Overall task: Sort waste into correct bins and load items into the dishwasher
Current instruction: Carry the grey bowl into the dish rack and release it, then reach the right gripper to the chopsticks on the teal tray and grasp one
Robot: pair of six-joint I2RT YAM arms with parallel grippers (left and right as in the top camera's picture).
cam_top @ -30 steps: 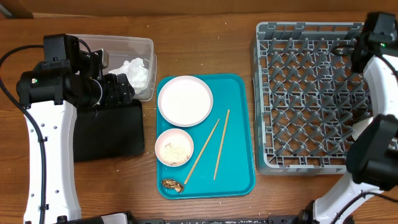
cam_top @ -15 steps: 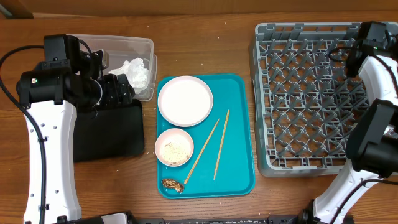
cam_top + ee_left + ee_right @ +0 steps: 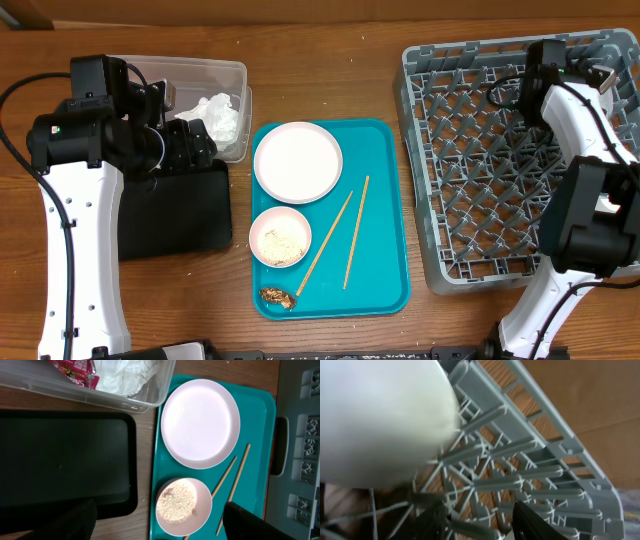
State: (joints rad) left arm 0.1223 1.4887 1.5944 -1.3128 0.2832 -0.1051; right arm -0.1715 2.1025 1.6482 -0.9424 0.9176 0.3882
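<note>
Left wrist, left hand [image 3: 159, 510] splayed, empty, near smooth black tray [image 3: 65, 460], right hand [image 3: 482, 517] grip unclear

The white plate [image 3: 200, 422] lies on the teal tray [image 3: 261, 410]. The rice bowl [image 3: 183, 506] sits at its 6 o'clock, chopsticks [image 3: 233, 489] at 5.

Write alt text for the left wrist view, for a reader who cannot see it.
A teal tray holds a round white plate, a small white bowl of rice grains and two wooden chopsticks. Beside it lie a black tray and a clear tub containing white tissue and a red wrapper; the grey dish rack edges the frame.
</note>
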